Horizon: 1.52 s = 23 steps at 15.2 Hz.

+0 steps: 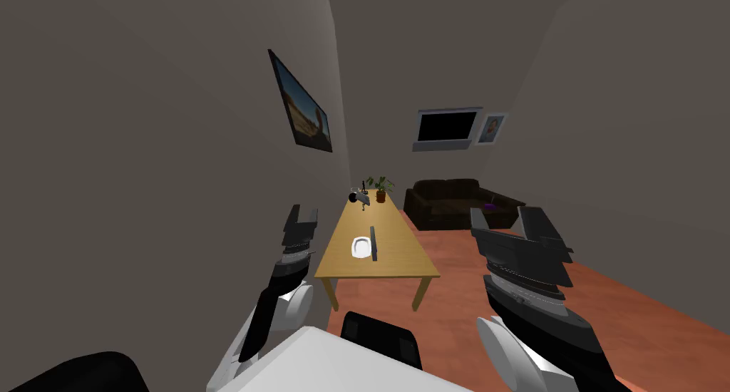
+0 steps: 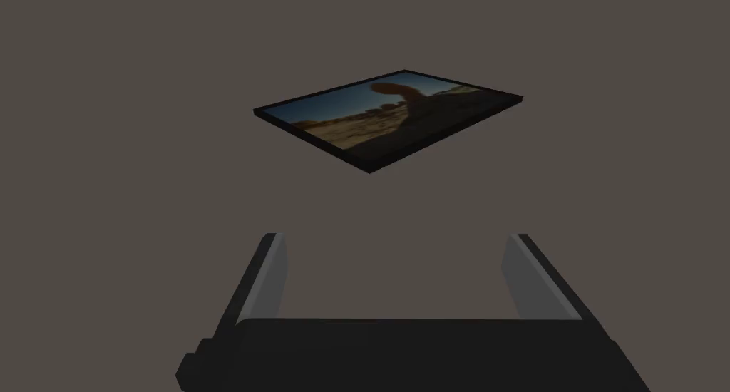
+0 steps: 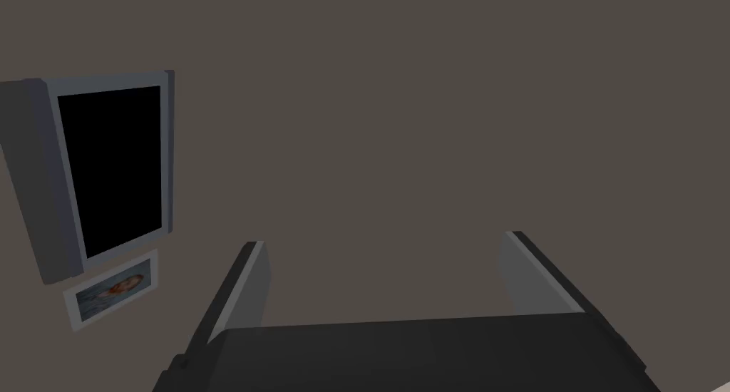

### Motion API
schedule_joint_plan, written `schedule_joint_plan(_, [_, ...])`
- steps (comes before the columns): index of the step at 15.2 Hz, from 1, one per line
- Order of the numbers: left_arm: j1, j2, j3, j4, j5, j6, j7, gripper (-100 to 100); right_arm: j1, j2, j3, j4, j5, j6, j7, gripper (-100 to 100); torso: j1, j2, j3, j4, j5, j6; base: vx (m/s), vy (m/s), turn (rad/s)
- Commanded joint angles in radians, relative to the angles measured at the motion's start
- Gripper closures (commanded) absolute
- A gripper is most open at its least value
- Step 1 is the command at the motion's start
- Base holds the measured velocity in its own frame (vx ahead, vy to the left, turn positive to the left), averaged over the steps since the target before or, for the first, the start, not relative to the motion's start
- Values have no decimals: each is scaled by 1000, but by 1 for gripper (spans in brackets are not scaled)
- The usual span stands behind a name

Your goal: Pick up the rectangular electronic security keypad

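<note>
Right gripper (image 1: 505, 215) and left gripper (image 1: 302, 211) hang raised in front of me, each with its fingers spread wide and nothing between them. Well ahead, on the wooden table (image 1: 399, 263), lies a small white rectangular thing, which I take for the keypad (image 1: 361, 246); a thin dark slab (image 1: 373, 243) stands just beside it. It looks out of reach, so I judge the step to be the approach: roll in square to the near edge, then lower one arm from above, clear of the slab.
</note>
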Motion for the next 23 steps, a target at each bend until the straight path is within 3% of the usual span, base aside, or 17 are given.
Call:
schedule_joint_plan(1, [0, 30, 3, 4, 5, 16, -4, -100, 0, 0, 0, 0, 0, 0, 0, 0, 0, 0, 0, 0, 0, 0, -3, -2, -59])
schedule_joint_plan(3, [0, 75, 11, 14, 17, 55, -14, -100, 0, 0, 0, 0, 0, 0, 0, 0, 0, 0, 0, 0, 0, 0, -14, -5, -168])
schedule_joint_plan(8, [-1, 118, 22, 28, 35, 113, -30, -100, 0, 0, 0, 0, 0, 0, 0, 0, 0, 1, 1, 0, 0, 0, -18, -3, -140])
schedule_joint_plan(15, [-1, 199, 56, 70, 88, 256, -74, -100, 0, 0, 0, 0, 0, 0, 0, 0, 0, 2, 1, 0, 0, 0, -19, -5, -209])
schedule_joint_plan(23, [-2, 236, 77, 96, 120, 386, -102, -100, 0, 0, 0, 0, 0, 0, 0, 0, -3, 3, 1, 1, -1, 0, -24, -22, -124])
